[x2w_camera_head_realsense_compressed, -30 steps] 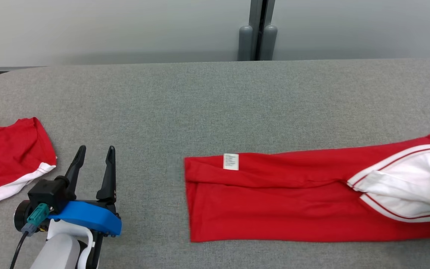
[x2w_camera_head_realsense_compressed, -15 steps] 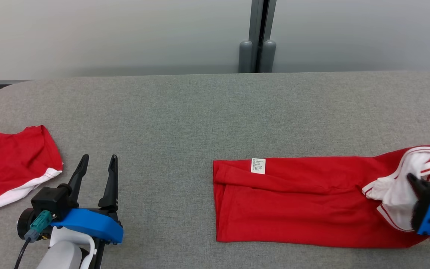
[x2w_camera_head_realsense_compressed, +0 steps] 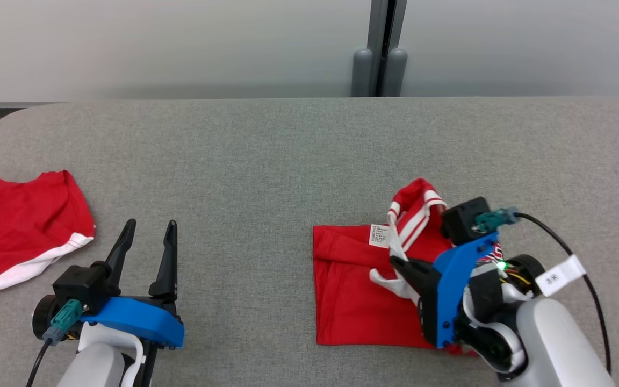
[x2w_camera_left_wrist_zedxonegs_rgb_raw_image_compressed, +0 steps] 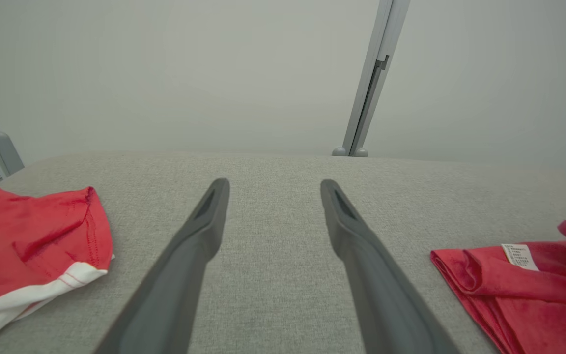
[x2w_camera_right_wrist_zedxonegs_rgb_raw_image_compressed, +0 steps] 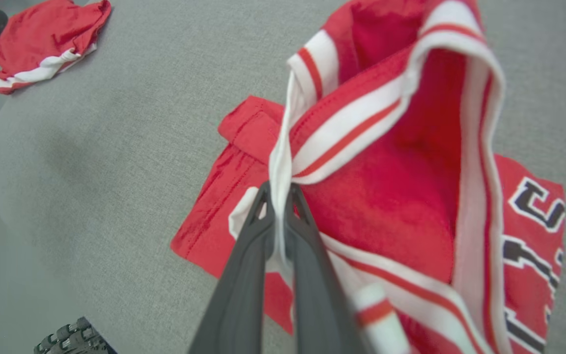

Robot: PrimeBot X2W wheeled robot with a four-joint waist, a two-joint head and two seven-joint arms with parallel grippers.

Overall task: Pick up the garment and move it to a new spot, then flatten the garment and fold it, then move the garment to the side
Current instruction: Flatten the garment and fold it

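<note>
Garment (x2w_camera_head_realsense_compressed: 350, 306) is on the grey table (x2w_camera_head_realsense_compressed: 266, 161), right of centre, just in front of the right arm. Its lower layer lies flat, and its striped white-and-red end (x2w_camera_head_realsense_compressed: 414, 215) is raised and curled over that layer. The right gripper (x2w_camera_head_realsense_compressed: 395, 263) is clamped tight on the white edge of that end, and the right wrist view shows the cloth pinched between the closed fingertips (x2w_camera_right_wrist_zedxonegs_rgb_raw_image_compressed: 258, 211). Looks like the fold step: striped end going over onto the far hem. To do it well I'd keep the pinch low, line the held edge up square with the left hem near the label (x2w_camera_head_realsense_compressed: 379, 235), lay it down and only then let go. Dragging sideways would likely bunch the bottom layer. Axis: the flat part runs left-right across the head view, hem pointing to the robot's left, and the lifted end is doubled back the same way, so the piece reads shorter than its full length. Left gripper (x2w_camera_head_realsense_compressed: 150, 223) is fully spread, holding nothing, parked over bare table well clear — it could pin the hem if the layer creeps. A second red garment (x2w_camera_head_realsense_compressed: 19, 226) sits at the far left edge, not involved.
</note>
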